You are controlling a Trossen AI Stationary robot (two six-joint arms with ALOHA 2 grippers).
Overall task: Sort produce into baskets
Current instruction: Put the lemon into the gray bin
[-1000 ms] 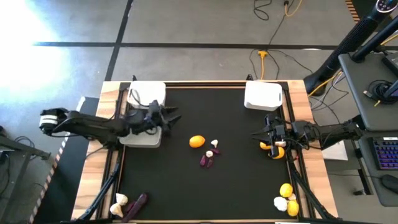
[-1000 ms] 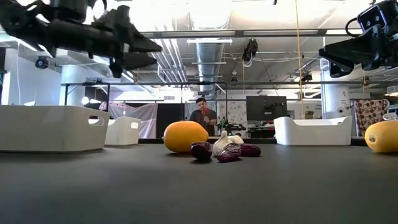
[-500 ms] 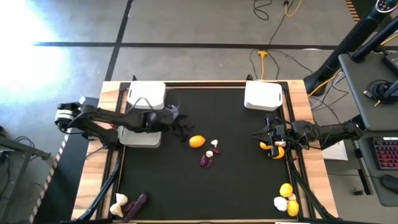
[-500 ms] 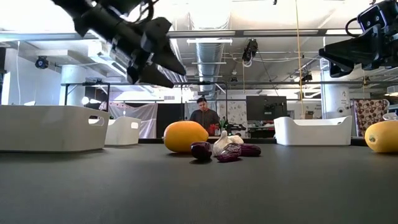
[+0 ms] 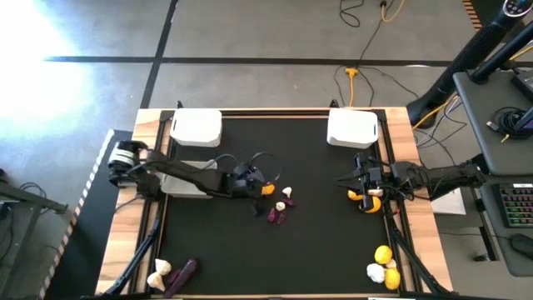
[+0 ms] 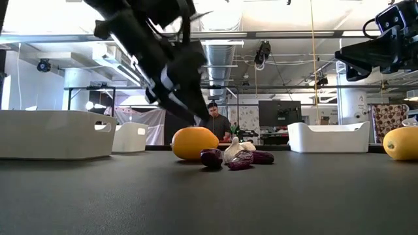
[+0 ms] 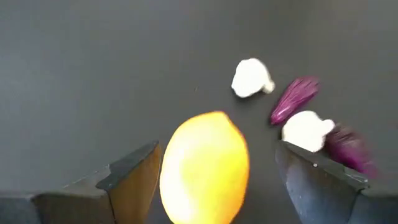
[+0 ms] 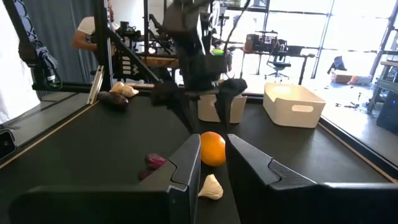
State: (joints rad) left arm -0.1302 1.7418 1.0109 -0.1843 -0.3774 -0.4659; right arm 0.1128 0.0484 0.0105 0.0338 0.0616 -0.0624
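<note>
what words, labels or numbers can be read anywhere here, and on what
None can be read.
The three baskets are plain white, with no label showing.
The lemon, garlic and purple pieces carry no stickers.
Screens and signs in the room behind the table are too small and blurred to read.

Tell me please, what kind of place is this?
Probably a robotics lab or workshop. Exposed ducts and pipes run under the ceiling, a desk with a keyboard stands beside the table, and cables lie on the concrete floor. A person works at the back.
</note>
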